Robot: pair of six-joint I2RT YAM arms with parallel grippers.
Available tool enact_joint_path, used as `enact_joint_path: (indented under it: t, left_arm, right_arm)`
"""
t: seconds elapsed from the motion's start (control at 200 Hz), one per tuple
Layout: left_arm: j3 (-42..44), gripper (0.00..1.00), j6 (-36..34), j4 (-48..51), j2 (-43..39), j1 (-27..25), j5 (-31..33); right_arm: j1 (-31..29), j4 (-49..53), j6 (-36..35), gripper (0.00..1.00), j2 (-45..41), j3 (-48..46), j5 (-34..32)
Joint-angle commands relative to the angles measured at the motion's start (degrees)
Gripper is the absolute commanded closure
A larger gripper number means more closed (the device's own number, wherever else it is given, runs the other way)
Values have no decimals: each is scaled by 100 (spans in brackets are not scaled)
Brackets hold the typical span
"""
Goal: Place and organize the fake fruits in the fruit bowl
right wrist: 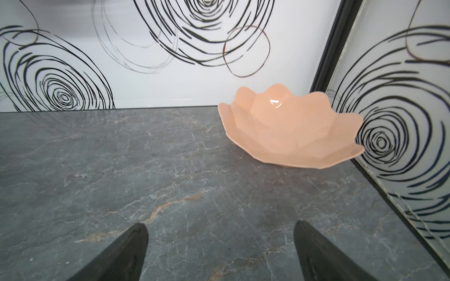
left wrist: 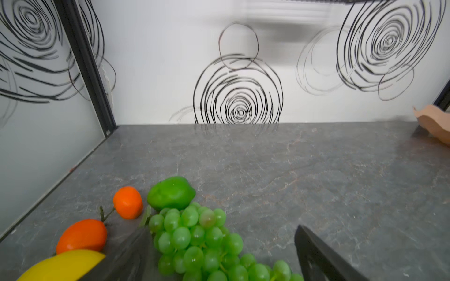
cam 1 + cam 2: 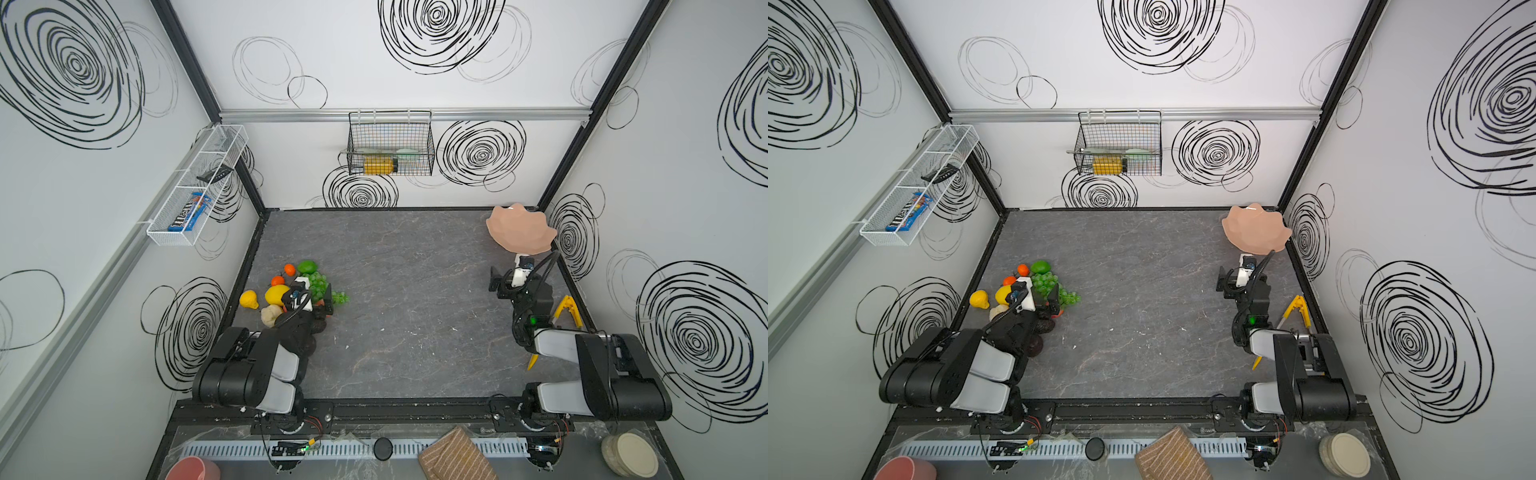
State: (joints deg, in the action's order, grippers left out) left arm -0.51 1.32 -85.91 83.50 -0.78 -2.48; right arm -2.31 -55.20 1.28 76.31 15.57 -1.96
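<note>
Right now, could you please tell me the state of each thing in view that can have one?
fruit bowl, upright, empty
fake fruits, clustered on the table, none in the fruit bowl
left hand, open, empty, above the grape bunch
right hand, open, empty
tongs, lying spread on the table

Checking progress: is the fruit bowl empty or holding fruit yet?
Empty. The fruit bowl shows a bare glossy inside; the fruits lie across the table.
</note>
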Motion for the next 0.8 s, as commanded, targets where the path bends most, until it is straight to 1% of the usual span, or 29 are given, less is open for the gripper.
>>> enact_joint_path:
  t: [0.0,0.1,0.205,0.29,0.36,0.41,0.48,0.51,0.575,0.615,0.64,0.69,0.72,0.756,0.781,0.796]
  left_arm:
    - [136,4,-62,-732,-710,-87,230]
    - [-197,4,-314,703,-1583,-336,370]
    - [-390,4,-484,1365,-2353,-690,630]
    - [-520,4,-467,1745,-2885,-1216,1317]
    - [-675,4,-416,2095,-3238,-1684,1888]
    - [-799,4,-226,2382,-3460,-1961,2175]
    - [-963,4,149,2760,-3655,-2306,2498]
    - [-1035,4,331,2919,-3710,-2463,2665]
    - [-1208,4,572,3315,-3783,-2794,2890]
    - [-1290,4,723,3597,-3810,-2989,3014]
    - [-1330,4,856,3771,-3830,-3126,3159]
    - [-1461,4,1352,4605,-3940,-3390,3655]
    - [-1460,4,1695,4904,-3991,-3480,4045]
    - [-1376,4,2052,5044,-4053,-3551,4354]
    - [-1271,4,2167,4988,-4106,-3596,4383]
    - [-1183,4,2135,4869,-4135,-3616,4286]
  right_arm:
    - [-227,398,-348,3,-392,104,-91]
    - [-523,456,-493,3,-846,93,-188]
    - [-730,562,-530,3,-1279,91,-34]
    - [-815,745,-483,3,-1569,197,226]
    - [-848,817,-252,3,-1785,278,241]
    - [-850,876,63,3,-1938,362,158]
    - [-836,1172,725,3,-2133,551,-255]
    - [-835,1402,1177,3,-2199,674,-549]
    - [-826,2228,2309,3,-2291,986,-1410]
    - [-753,2682,2824,3,-2327,1155,-1654]
    - [-664,2846,3059,3,-2344,1202,-1655]
    - [-450,2980,3574,3,-2372,1212,-1559]
    - [-268,2946,3662,3,-2355,1199,-1236]
    - [-58,2837,3666,3,-2305,1183,-796]
    - [59,2796,3675,3,-2251,1191,-586]
    - [125,2816,3696,3,-2220,1212,-495]
